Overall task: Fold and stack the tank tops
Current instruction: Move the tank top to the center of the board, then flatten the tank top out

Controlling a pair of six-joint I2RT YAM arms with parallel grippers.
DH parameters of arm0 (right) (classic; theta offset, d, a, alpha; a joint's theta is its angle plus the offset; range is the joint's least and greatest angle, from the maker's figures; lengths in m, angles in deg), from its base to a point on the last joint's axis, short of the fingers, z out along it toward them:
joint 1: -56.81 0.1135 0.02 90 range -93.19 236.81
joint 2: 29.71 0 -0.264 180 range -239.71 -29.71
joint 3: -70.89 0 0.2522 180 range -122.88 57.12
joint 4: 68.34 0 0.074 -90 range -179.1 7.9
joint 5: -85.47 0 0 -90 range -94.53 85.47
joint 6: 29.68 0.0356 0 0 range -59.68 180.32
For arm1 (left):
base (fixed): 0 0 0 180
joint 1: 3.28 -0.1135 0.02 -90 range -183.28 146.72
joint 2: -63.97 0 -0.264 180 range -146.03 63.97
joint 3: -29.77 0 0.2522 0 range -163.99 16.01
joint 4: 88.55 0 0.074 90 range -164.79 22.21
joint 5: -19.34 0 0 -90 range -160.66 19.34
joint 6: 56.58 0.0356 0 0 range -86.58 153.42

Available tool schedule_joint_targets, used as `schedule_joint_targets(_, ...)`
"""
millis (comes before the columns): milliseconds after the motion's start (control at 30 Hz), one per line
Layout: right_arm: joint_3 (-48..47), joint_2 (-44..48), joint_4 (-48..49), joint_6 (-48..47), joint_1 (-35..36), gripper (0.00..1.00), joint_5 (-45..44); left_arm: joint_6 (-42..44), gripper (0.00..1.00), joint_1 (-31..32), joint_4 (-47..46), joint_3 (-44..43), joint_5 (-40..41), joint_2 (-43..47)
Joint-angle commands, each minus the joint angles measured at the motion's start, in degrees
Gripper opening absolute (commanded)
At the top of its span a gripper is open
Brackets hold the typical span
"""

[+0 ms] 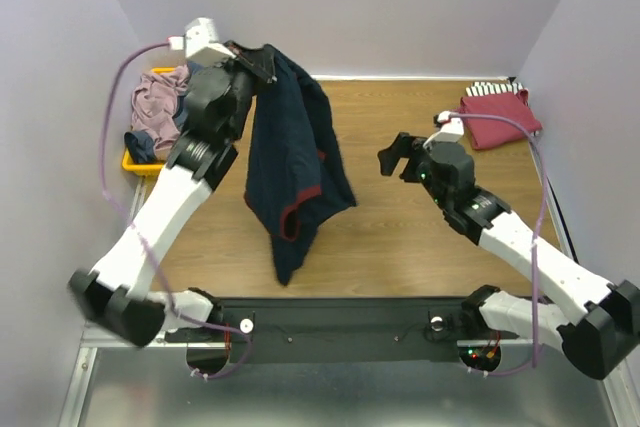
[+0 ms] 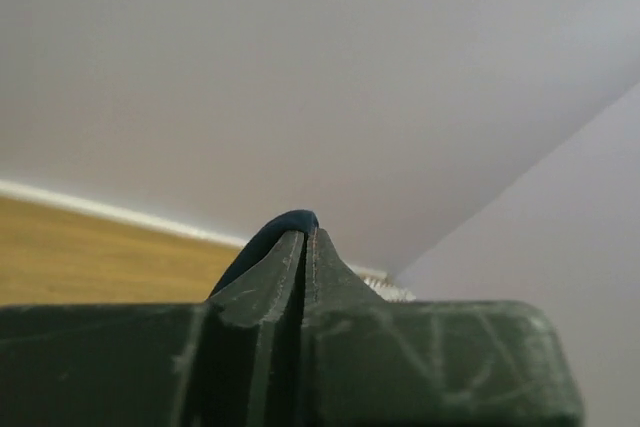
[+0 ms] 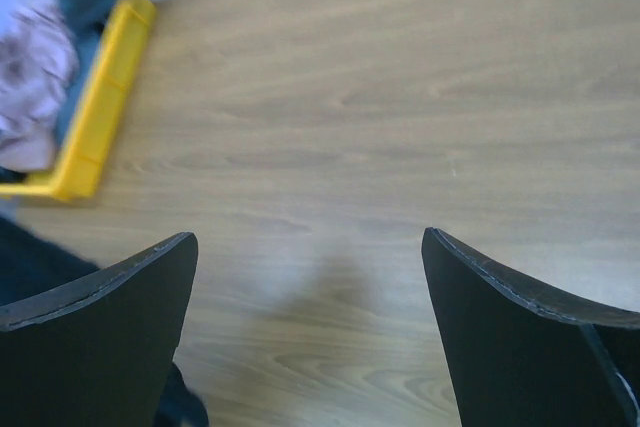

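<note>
At the far left edge of the tabletop (image 1: pixel 400 237) a yellow tray (image 1: pixel 135 162) is sitting against the wall; a mauve tank top (image 1: pixel 155 102) is lying crumpled in it, and a grey-blue one (image 1: pixel 140 147) is showing beneath it at the near end of the tray; the right wrist view is catching the same tray (image 3: pixel 105 97) with the mauve cloth (image 3: pixel 30 77) lying inside its rim.

Just right of the tray the left arm is reaching up and back; the left pincer (image 1: pixel 262 59) is raised well above the wood, and its fingers are pressing together on a fold of the navy jersey (image 1: pixel 290 162); the left wrist view is showing the two fingertips (image 2: pixel 308 232) almost meeting, with only a thin slit between them and a rim of navy cloth (image 2: pixel 258 244) curving over the tip.

The jersey is hanging down from that grip in a long bunched drape, its maroon trim showing near the lower part and its lowest corner pointing toward the near edge; whether that corner is touching the wood cannot be told.

Further right, the right pincer (image 1: pixel 398 155) is hovering over bare wood, apart from the jersey, its fingers spreading wide with nothing between them (image 3: pixel 308 237).

In the far right corner a dark red tank top (image 1: pixel 505 122) is lying flat, and a black-and-white striped one (image 1: pixel 492 90) is peeking out behind it, next to the wall.
</note>
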Motion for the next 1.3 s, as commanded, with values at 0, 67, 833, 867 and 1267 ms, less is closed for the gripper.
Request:
schedule_joint_targets(0, 3.48, -3.97, 1.03, 2.02, 0.30, 1.00, -1.18, -13.81, 0.21, -11.71, -0.29, 5.01, -21.90, -15.62)
schedule_joint_targets(67, 4.89, -5.48, 1.81, 2.46, 0.30, 1.00, -0.75, -15.84, 0.32, -14.44, -2.57, 5.62, -28.03, -21.50)
schedule_joint_targets(833, -2.21, -43.79, 22.65, 6.32, 12.24, 0.79, 12.79, -26.13, 0.38, -11.21, 25.01, 40.59, -6.42, 16.07)
schedule_joint_targets(867, -3.01, -45.46, 22.47, 7.11, 12.51, 0.78, 11.84, -26.40, 0.38, -11.12, 25.19, 41.74, -6.60, 16.78)
schedule_joint_targets(1267, -6.17, -43.29, 11.00, 8.54, 13.13, 0.01, -2.21, -22.10, 0.22, -10.85, 22.29, 45.96, -10.20, 16.70)
